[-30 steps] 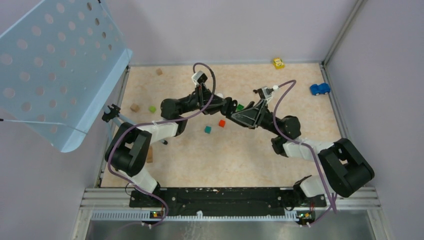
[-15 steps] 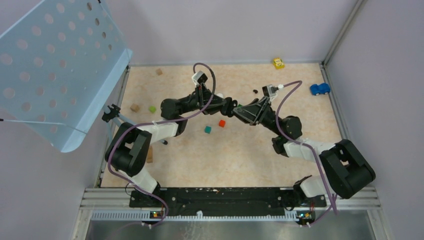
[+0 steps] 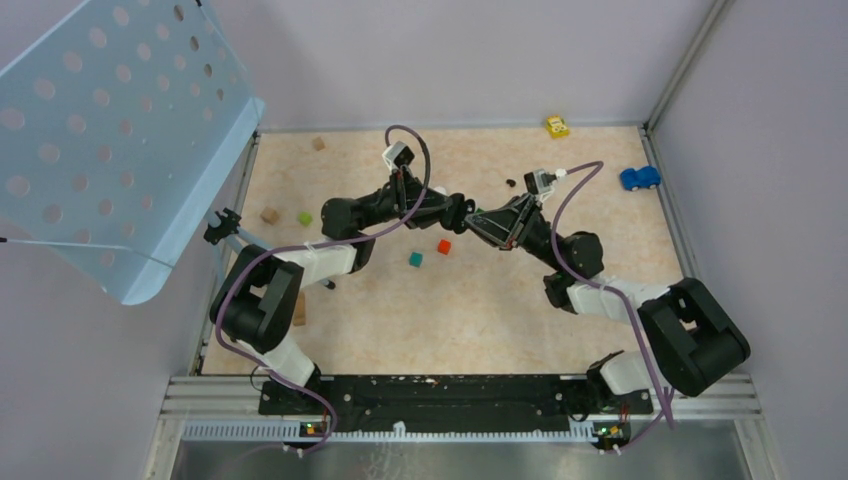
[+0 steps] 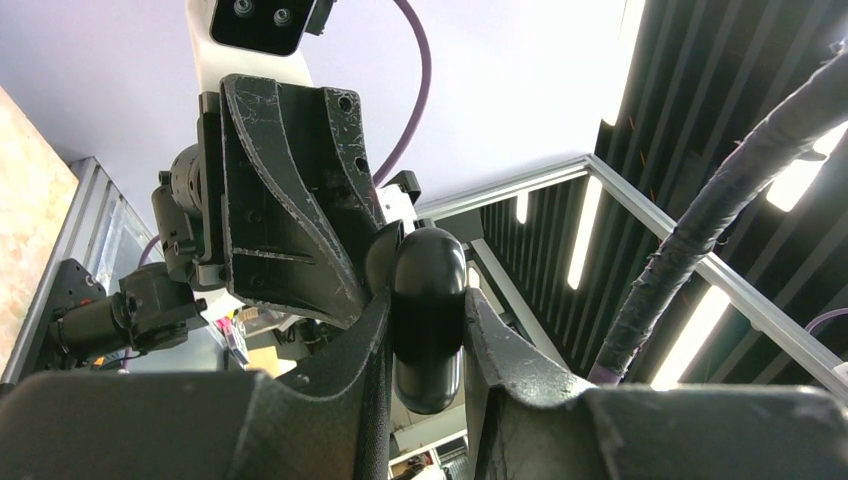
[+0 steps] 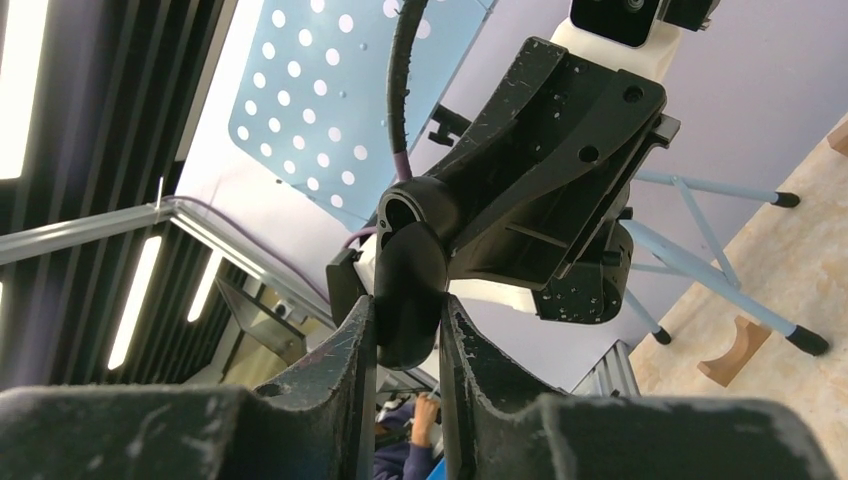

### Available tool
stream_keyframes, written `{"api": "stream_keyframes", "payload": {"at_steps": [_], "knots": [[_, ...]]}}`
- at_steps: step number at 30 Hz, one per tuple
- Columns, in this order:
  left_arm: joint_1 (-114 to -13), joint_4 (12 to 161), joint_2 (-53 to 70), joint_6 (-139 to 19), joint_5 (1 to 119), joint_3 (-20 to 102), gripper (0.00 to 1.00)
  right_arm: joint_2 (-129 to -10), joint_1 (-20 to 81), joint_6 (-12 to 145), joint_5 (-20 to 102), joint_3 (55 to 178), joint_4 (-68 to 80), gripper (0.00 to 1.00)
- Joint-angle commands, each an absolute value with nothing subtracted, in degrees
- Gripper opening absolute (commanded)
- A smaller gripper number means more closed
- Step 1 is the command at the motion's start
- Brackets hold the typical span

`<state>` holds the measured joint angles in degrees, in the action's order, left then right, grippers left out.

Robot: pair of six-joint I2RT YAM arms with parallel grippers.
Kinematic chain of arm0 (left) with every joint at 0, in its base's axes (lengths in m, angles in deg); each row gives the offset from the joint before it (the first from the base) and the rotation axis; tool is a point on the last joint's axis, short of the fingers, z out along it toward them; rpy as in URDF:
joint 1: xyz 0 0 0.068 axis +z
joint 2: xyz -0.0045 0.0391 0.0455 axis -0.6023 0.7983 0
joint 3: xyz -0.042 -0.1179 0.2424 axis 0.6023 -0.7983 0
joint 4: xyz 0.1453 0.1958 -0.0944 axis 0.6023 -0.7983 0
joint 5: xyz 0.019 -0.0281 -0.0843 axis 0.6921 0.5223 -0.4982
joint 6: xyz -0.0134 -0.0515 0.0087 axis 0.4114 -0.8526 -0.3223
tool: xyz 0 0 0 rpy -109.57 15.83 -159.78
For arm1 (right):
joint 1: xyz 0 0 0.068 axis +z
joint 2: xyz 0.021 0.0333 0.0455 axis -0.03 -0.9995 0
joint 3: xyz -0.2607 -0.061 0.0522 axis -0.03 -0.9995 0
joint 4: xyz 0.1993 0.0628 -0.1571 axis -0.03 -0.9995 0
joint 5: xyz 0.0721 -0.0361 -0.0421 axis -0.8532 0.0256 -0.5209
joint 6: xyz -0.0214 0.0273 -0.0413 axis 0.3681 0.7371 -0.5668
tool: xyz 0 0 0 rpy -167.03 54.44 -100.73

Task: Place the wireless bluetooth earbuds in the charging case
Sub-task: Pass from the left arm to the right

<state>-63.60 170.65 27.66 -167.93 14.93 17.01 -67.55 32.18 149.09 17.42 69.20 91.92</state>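
— Left gripper (image 4: 424,322) clamps the black charging case (image 4: 428,290) in mid-air; the right gripper (image 5: 408,322) pinches its opposite end.
— Hold the left firm and pry the lid gently. One dark earbud (image 3: 511,183) lies on the table (image 3: 480,310), beyond the case.

Plain lilac walls (image 3: 480,60) all round, pale speckled tabletop (image 3: 480,310). Big light-blue perforated panel (image 3: 110,130) leaning in at 10 o'clock, aluminium corner post (image 3: 685,62) up at 1. Wrist cams catch a dark slatted ceiling (image 4: 690,120) with long strip lights (image 4: 582,235).
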Motion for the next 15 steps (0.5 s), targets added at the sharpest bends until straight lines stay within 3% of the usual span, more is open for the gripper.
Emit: {"api": "stream_keyframes", "payload": {"at_steps": [1,6,8,11,15], "knots": [[-63.7,183.92,25.62,-167.53,15.81,16.31,0.0,-67.76,31.73,149.19,18.07,71.99,104.96,0.15],[-63.72,183.66,25.54,-167.0,15.51,16.14,0.0,-67.28,31.77,149.29,18.73,70.64,104.95,0.0],[-63.68,183.5,25.52,-166.69,15.24,16.26,0.12,-67.24,31.74,149.37,18.86,70.47,104.98,0.0],[-63.71,182.47,25.16,-165.63,14.57,16.31,0.39,-67.26,31.71,149.74,19.17,70.29,104.96,0.0],[-63.58,178.92,24.09,-162.41,13.29,16.06,0.57,-67.35,31.49,150.34,19.36,69.33,104.35,0.0]]}}
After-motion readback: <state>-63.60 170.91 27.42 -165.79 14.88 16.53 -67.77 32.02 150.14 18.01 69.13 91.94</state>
